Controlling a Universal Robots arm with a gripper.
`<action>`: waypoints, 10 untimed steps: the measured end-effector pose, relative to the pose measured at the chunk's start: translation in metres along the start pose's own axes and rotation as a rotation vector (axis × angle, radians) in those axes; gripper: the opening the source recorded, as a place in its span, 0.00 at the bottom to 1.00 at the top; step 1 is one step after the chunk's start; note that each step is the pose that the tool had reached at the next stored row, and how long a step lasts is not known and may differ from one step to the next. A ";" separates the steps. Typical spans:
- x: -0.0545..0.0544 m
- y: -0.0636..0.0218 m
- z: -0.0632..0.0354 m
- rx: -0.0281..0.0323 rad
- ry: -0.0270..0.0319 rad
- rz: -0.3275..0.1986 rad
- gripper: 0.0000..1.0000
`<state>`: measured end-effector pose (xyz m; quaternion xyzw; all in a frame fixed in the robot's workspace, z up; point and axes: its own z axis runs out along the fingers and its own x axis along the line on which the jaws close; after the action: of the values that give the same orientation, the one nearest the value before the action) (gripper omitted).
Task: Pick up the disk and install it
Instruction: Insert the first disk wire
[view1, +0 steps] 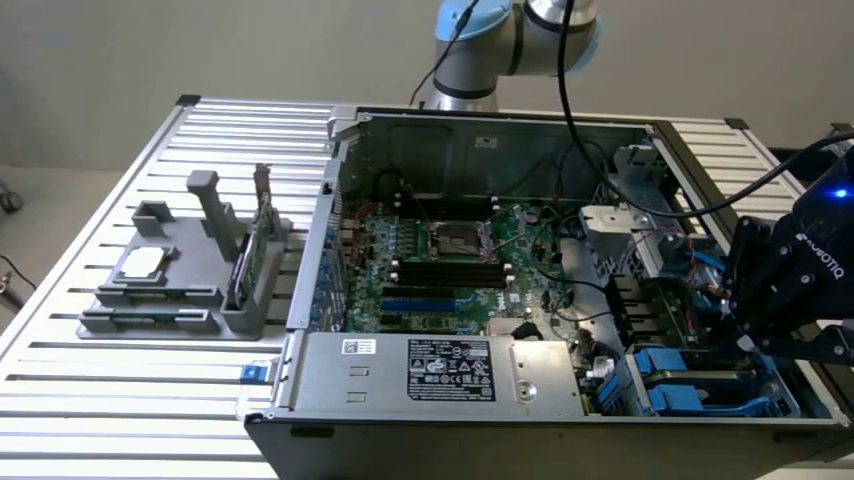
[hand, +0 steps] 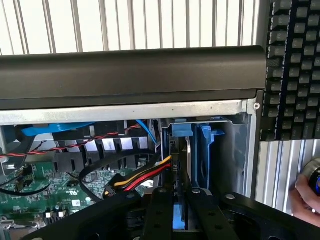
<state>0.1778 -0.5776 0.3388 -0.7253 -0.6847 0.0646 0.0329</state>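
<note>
At the drive bay (hand: 225, 150) mouth: gripper (hand: 179, 212) pinches the disk (hand: 183, 150) by its near end, fingers pressed against its faces. The disk stands on edge, long axis running away from the wrist into the bay, blue-railed end leading. Risks, as judged: the red-yellow power cable (hand: 145, 176) just beside the bay may snag, and a slight tilt would jam the disk against the blue caddy (hand: 206, 150) seated in the bay.

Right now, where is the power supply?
The power supply lies inside the case along its camera-side wall, to the exterior view's left of the blue bays.
</note>
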 end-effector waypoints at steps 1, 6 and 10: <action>0.000 0.0000 0.0001 0.0005 -0.0013 0.000 0.16; 0.000 0.0002 0.0005 0.0036 -0.0074 0.001 0.16; 0.002 0.0002 0.0006 0.0074 -0.0121 0.001 0.16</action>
<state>0.1780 -0.5757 0.3381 -0.7251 -0.6842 0.0715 0.0314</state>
